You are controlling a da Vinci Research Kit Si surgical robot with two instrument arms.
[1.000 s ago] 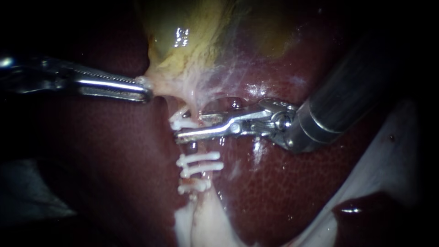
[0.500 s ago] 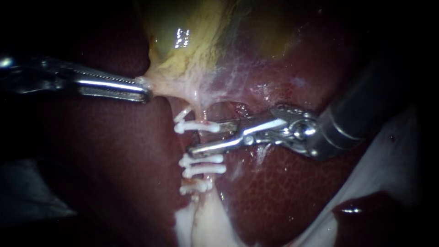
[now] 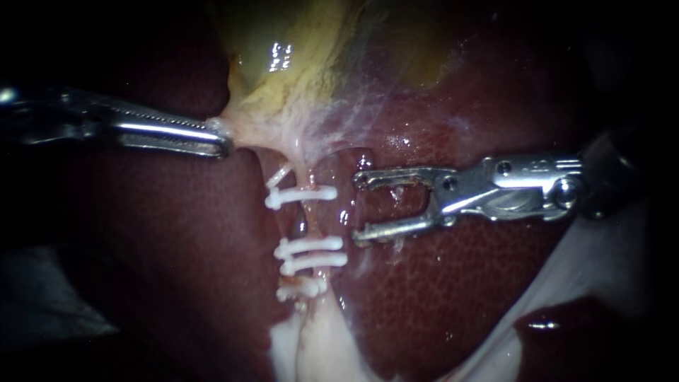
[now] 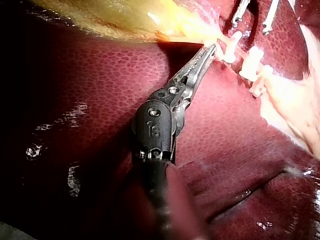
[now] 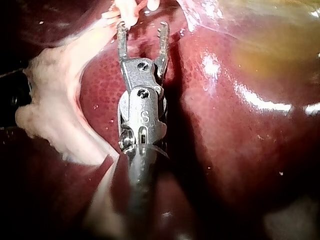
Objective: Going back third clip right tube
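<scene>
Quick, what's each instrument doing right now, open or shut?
Left instrument: shut on the gallbladder.
Right instrument: open, holding nothing.

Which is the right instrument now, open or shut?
Open: in the endoscope view the right instrument shows a clear gap at its tip, holding nothing, apart from the nearest clip.

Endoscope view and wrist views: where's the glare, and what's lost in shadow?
Endoscope view: glare patch on the glossy yellow-green gallbladder, glints on the wet dark-red liver; the left margin and upper right corner go black, dimming the slender metal left instrument. Left wrist view: liver glints beside the shaft. Right wrist view: bright streaks across the liver.
</scene>
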